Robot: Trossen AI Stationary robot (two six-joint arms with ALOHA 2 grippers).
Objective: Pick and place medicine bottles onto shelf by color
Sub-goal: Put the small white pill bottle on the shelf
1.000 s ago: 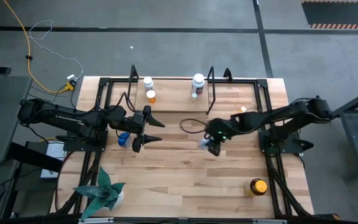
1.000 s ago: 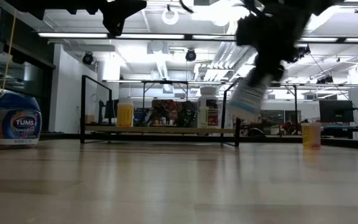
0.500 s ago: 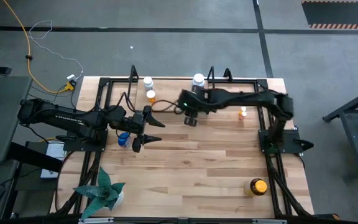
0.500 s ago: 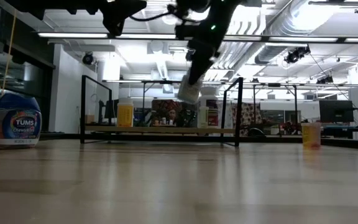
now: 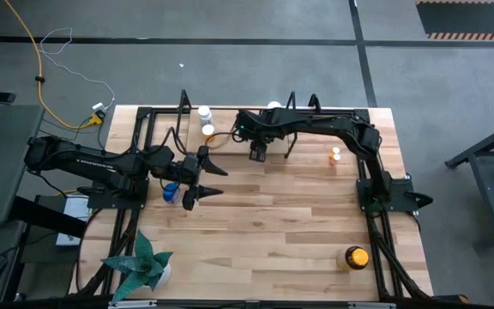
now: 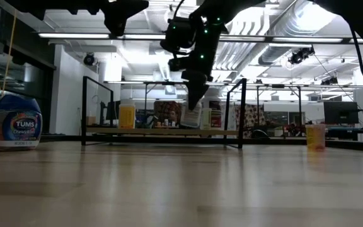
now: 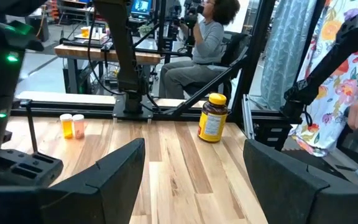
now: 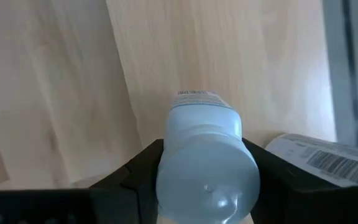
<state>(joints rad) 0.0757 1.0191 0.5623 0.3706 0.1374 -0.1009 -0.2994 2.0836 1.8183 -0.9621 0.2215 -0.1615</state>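
Step in hand: we judge it as the placing step. Our right gripper (image 5: pixel 258 153) carries a pale blue bottle (image 8: pixel 205 158) to the shelf (image 5: pixel 292 127).
Right gripper: it reaches over the table toward 12 o'clock and hangs at the front edge of the shelf. Its fingers (image 8: pixel 135 165) are closed on the two sides of the pale bottle, cap toward the wrist camera.
Pale bottle: in the low view it hangs under the gripper, its base low over the shelf floor; whether it touches the wood we cannot tell.
White bottle (image 8: pixel 319 158): it stands just beside the held one, with a barcode label.
Shelf: it sits at 12 o'clock of the table. At its 9 o'clock end stand a second white bottle (image 5: pixel 204 112) and an orange bottle (image 5: pixel 208 132).
Left gripper (image 5: pixel 197 182): it waits at 9 o'clock of the table, fingers (image 7: pixel 114 168) wide apart and empty. A blue bottle (image 5: pixel 171 191) stands under this arm.
Other bottles: a small orange one (image 5: pixel 336 155) at 3 o'clock of the shelf, an amber bottle (image 5: pixel 356 257) at 5 o'clock of the table.
Next move: we think it calls for lowering the bottle upright onto the floor beside the white one, without knocking it, then opening the fingers and lifting away.
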